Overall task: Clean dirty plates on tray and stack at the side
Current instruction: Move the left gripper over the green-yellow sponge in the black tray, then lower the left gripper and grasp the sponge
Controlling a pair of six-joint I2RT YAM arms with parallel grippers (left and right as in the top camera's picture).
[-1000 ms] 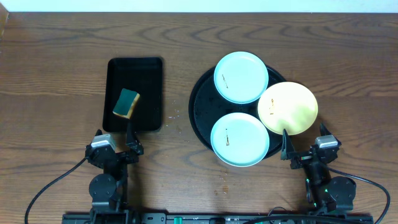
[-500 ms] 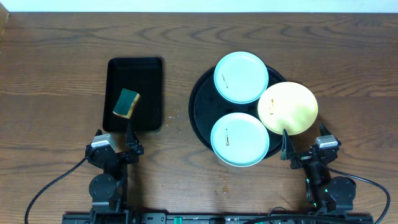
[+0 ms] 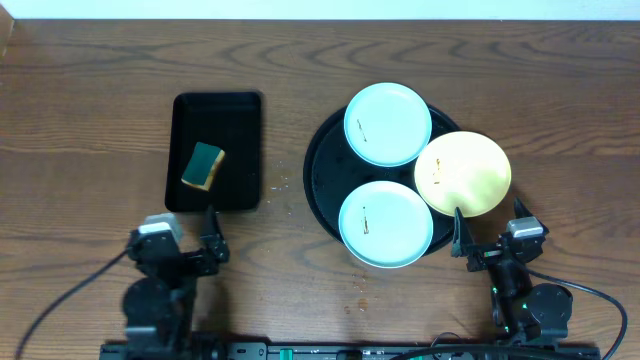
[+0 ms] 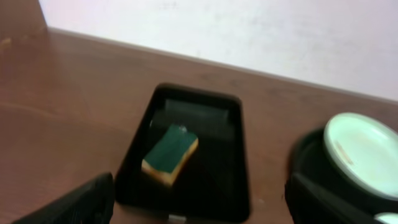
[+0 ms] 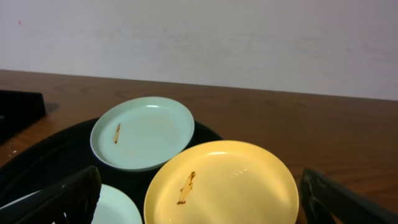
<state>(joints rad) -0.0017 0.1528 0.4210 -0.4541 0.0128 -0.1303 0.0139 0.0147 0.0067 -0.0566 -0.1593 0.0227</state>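
Note:
Three plates lie on the round black tray (image 3: 318, 170): a mint one at the back (image 3: 388, 123), a mint one at the front (image 3: 385, 224), and a yellow one (image 3: 462, 173) overhanging the right rim. Each carries a small brown smear. My left gripper (image 3: 185, 228) stands open just in front of the rectangular tray, holding nothing. Near the table's front, my right gripper (image 3: 490, 228) is open and empty, with the yellow plate (image 5: 236, 186) lying ahead between its fingers (image 5: 56, 199).
A green and yellow sponge (image 3: 203, 165) lies in a smaller rectangular black tray (image 3: 240, 120) left of the round tray; the left wrist view shows this sponge (image 4: 170, 155) too. Bare wood-grain tabletop (image 3: 560, 100) surrounds both trays. Small crumbs (image 3: 283, 185) lie between them.
My left arm has shifted slightly to the left and its wrist view is blurred. The right arm, plates and sponge are as before.

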